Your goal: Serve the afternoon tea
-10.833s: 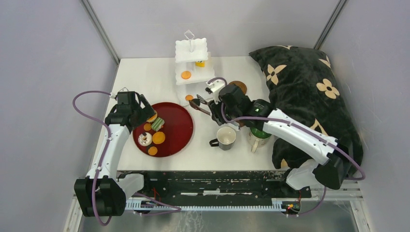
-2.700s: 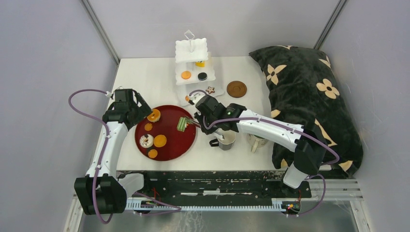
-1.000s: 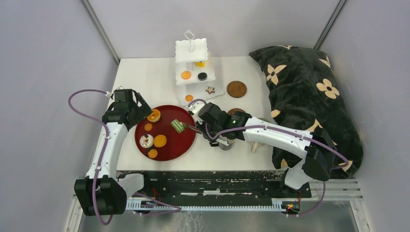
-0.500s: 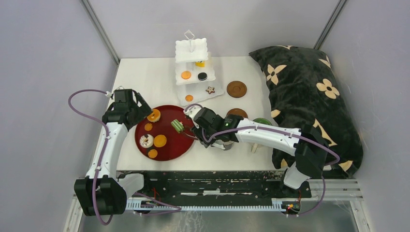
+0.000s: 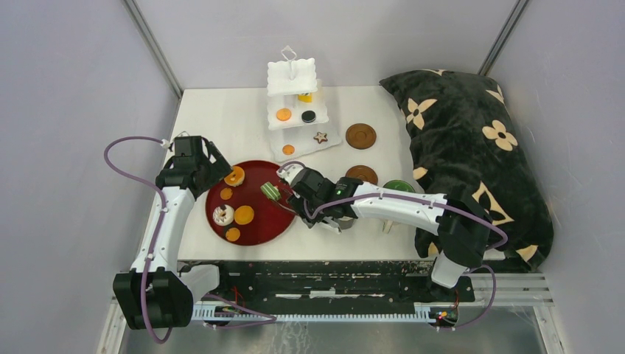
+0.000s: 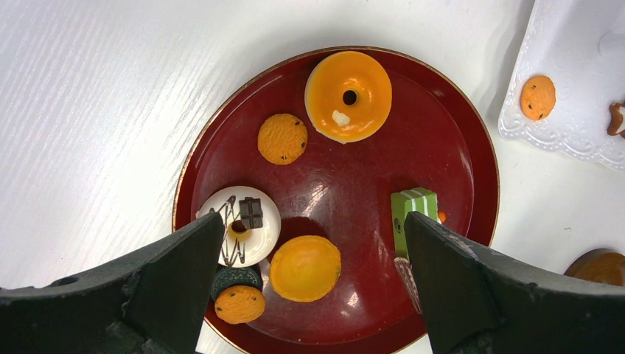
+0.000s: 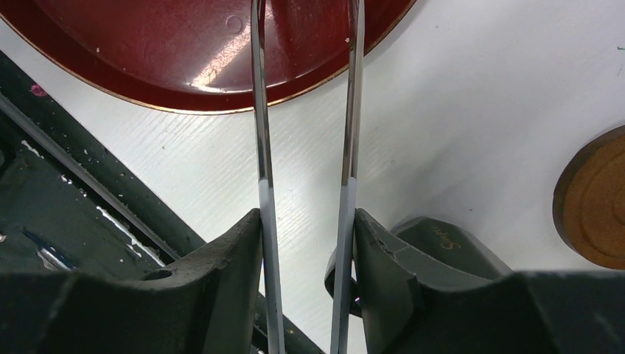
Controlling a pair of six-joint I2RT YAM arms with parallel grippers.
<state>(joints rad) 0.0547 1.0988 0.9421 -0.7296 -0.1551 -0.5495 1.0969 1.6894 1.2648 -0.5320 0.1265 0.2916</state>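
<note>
The green striped cake (image 5: 270,192) (image 6: 413,210) lies on the dark red tray (image 5: 254,234) (image 6: 457,133) near its right rim. My right gripper (image 5: 296,195) (image 7: 306,217) is shut on the metal tongs (image 7: 258,110), whose arms stand spread over the tray's rim; one tip (image 6: 407,276) sits just short of the cake. My left gripper (image 5: 217,168) (image 6: 313,221) hangs open above the tray with nothing in it. The white stand (image 5: 292,77) carries an orange disc (image 5: 284,114) and a star cookie (image 5: 320,136). Two brown coasters (image 5: 360,136) (image 5: 362,174) lie right of it.
A grey mug (image 7: 442,243) sits under my right wrist and a green-lined mug (image 5: 399,186) beside it. An orange donut (image 6: 348,96), a white donut (image 6: 239,225) and orange discs stay on the tray. A black flowered pillow (image 5: 472,147) fills the right side.
The tongs' arms have spread apart in my right gripper, which has shifted a little left and nearer. The green cake rests where it was. The left arm is still.
</note>
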